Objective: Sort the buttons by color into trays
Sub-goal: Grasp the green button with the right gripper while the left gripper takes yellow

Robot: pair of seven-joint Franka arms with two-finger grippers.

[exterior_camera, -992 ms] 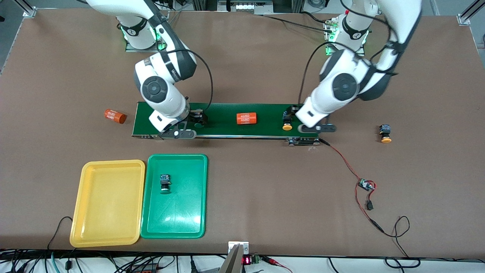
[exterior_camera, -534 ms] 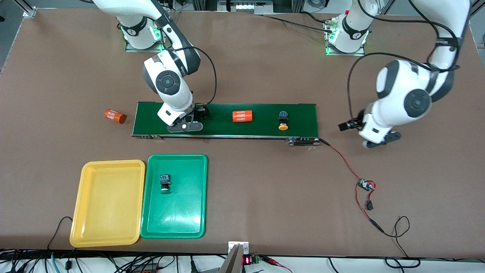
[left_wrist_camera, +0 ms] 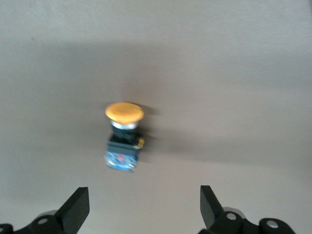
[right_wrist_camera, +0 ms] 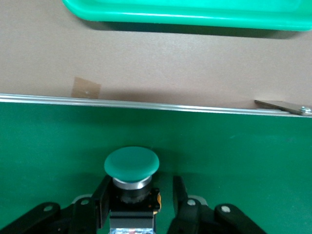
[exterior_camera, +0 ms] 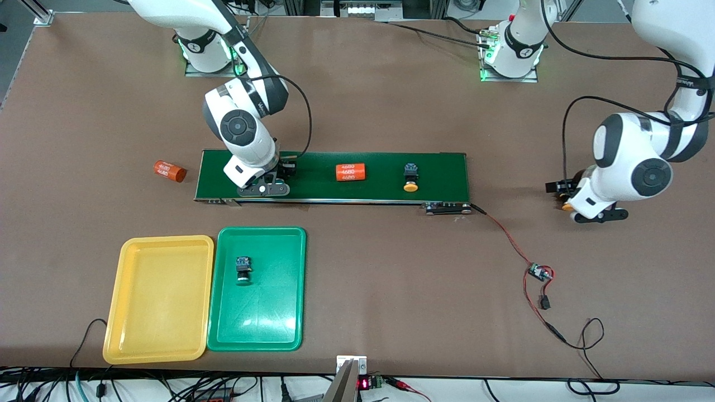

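Observation:
My right gripper (exterior_camera: 286, 169) is low on the conveyor belt (exterior_camera: 441, 173) at the right arm's end. In the right wrist view its jaws (right_wrist_camera: 141, 187) stand around a green-capped button (right_wrist_camera: 131, 163): one finger touches the body, the other shows a small gap. My left gripper (exterior_camera: 565, 195) is wide open (left_wrist_camera: 144, 209) over a yellow-capped button (left_wrist_camera: 124, 139) on the bare table at the left arm's end (exterior_camera: 567, 206). A second yellow-capped button (exterior_camera: 411, 177) rides the belt. A second green-capped button (exterior_camera: 243, 269) lies in the green tray (exterior_camera: 257, 318), beside the yellow tray (exterior_camera: 159, 298).
An orange cylinder (exterior_camera: 350, 172) lies on the belt, another (exterior_camera: 170, 171) on the table past the belt's end. A red-black wire with a small board (exterior_camera: 539, 272) runs from the belt's other end. The green tray's rim (right_wrist_camera: 195, 12) shows in the right wrist view.
My left arm swung from the belt's end out to the yellow-capped button on the table. The belt's cylinder and yellow-capped button moved toward the right arm's end. The right gripper shifted slightly.

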